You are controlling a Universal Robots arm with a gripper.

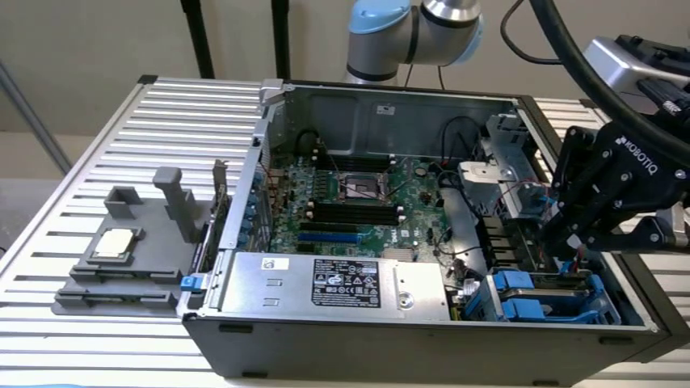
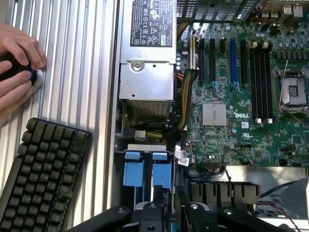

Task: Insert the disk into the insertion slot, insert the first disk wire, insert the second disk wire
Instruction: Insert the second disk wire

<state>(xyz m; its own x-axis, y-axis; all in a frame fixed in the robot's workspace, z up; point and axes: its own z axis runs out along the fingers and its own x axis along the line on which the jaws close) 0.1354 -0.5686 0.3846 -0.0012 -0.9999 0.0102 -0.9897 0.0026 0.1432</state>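
Hovering near the case's (image 1: 431, 339) right wall, the fingers (image 1: 568, 242), grip unclear, crowd the insertion slot (image 1: 550, 295).

The arm's grey and blue joint (image 1: 415, 32) rises at the rear of the exterior view, while the black claw (image 1: 582, 238) hangs low on that view's right with its fingers pointing down and set partway apart, and a person's hands (image 2: 17, 67) hold a black device

Green motherboard (image 1: 367, 202) in open case, silver power supply (image 1: 334, 283) with black-and-white label, grey fixture tray (image 1: 129, 267) on ribbed surface (image 1: 161, 121), black keyboard (image 2: 43, 174)
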